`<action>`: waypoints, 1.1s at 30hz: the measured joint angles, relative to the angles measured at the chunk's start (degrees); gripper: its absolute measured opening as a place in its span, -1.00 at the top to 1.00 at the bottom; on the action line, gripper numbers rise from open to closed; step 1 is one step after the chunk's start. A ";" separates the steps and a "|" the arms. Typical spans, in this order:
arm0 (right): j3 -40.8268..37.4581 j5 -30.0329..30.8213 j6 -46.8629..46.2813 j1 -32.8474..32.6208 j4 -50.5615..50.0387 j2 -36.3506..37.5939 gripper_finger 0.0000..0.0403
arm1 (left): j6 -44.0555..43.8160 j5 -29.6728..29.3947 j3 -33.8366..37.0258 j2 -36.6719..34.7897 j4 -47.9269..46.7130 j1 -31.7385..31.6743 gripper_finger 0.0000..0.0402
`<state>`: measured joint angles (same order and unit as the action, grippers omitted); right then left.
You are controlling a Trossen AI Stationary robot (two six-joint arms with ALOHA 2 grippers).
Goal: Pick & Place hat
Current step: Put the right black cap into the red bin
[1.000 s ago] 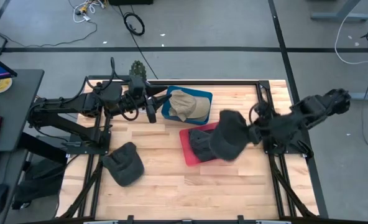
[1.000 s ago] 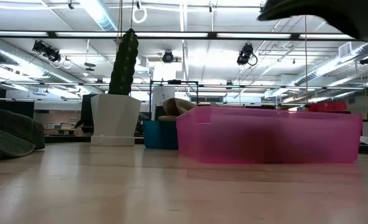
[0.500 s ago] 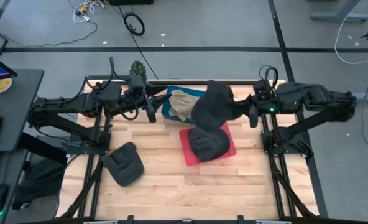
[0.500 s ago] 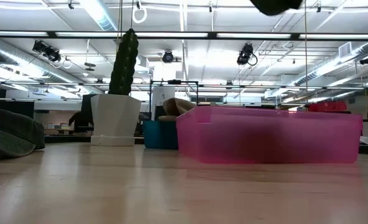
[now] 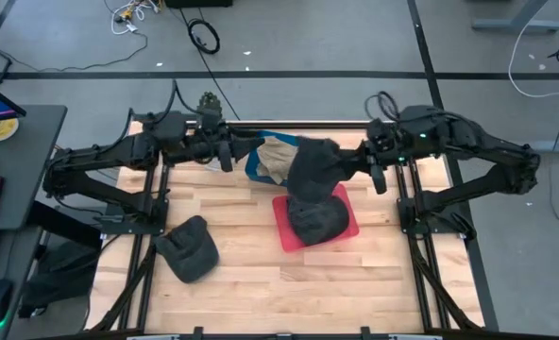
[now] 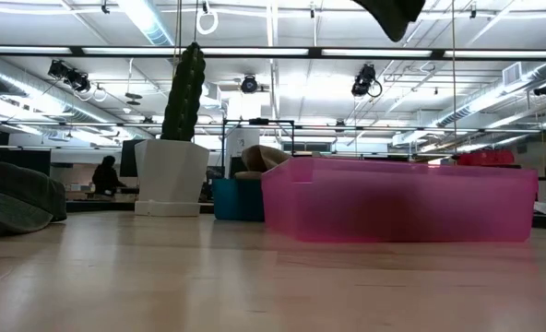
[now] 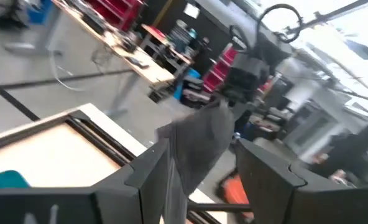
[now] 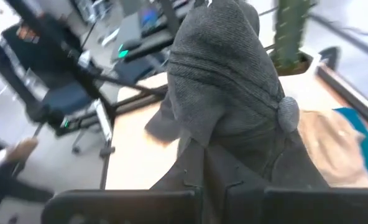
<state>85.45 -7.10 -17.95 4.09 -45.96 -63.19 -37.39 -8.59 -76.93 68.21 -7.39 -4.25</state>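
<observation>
A dark grey knit hat with a button on its crown hangs in the air, with my right gripper shut on it. It hangs above the far side of the red bin. A second dark hat lies inside that bin. A tan hat lies in the blue bin beside it. A third dark hat rests on the table at the near left. My left gripper stands open and level just left of the blue bin, with nothing between its fingers. My right gripper pinches a fold of the hat's cloth between its two shut fingers, a little way from the crown button. The fingers come from the table's right, slanting downward. The hat hangs slack from them, its lowest tip well clear of the red bin.
A cactus in a white pot stands at the table's far edge, left of the blue bin. The red bin takes up the table's middle. Bare wood lies toward the near edge. A person shows far off in the room.
My right gripper has carried the hat up and toward the table's far left. It went from right of the red bin to above that bin's far side, beside the blue bin, and the wrist rolled on the way. The hat now hangs lengthwise. My left wrist has rolled somewhat.
</observation>
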 joint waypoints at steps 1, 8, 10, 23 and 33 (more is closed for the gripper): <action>0.00 -1.97 0.97 0.68 -0.02 -0.72 1.00 | -0.95 2.19 0.00 0.12 0.11 -0.89 0.05; 0.00 -13.58 8.68 3.74 -0.17 -6.60 1.00 | -5.98 17.96 0.00 2.91 0.18 -6.44 0.03; 0.00 -16.47 10.83 4.31 -0.47 -8.18 1.00 | -6.90 22.87 0.00 3.62 0.29 -7.82 -0.03; 0.00 -23.67 18.42 7.47 -0.57 -15.77 1.00 | -9.45 37.72 -0.02 8.25 0.35 -9.71 -0.77; 0.00 -25.30 18.46 9.67 0.81 -15.94 1.00 | -11.76 37.67 -0.02 12.92 0.40 -7.79 -0.86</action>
<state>85.45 -32.40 0.51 13.77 -45.15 -79.13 -49.15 29.08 -76.95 81.13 -6.99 -12.04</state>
